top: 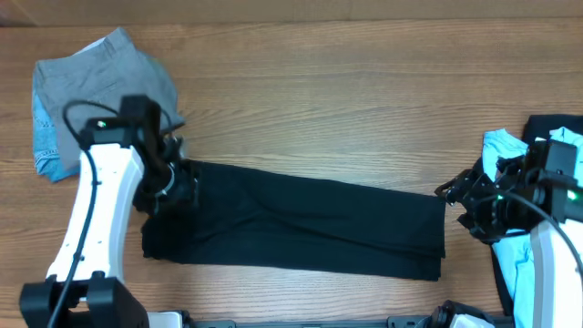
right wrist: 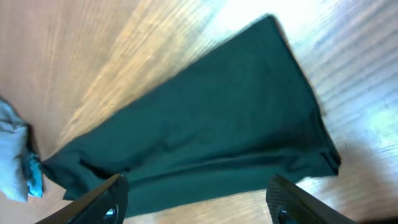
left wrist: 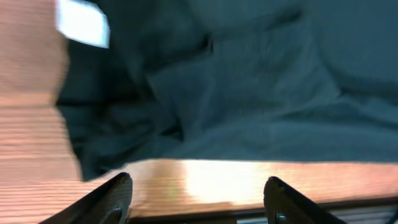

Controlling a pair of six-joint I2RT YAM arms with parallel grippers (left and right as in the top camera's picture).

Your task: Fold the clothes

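The black T-shirt (top: 301, 223) lies folded into a long strip across the table's middle. My left gripper (top: 178, 182) hovers over its left end, open and empty; in the left wrist view the fingers (left wrist: 199, 196) frame bare wood beside the black T-shirt (left wrist: 249, 81), whose white neck label (left wrist: 83, 23) shows. My right gripper (top: 460, 202) is open and empty just off the strip's right end; its fingers (right wrist: 196, 202) frame the black T-shirt (right wrist: 211, 124). A light blue T-shirt (top: 515, 219) lies under the right arm.
Folded grey trousers (top: 100, 77) rest on a blue patterned cloth (top: 47, 146) at the back left. More dark cloth (top: 556, 123) lies at the right edge. The table's front edge runs just below the strip.
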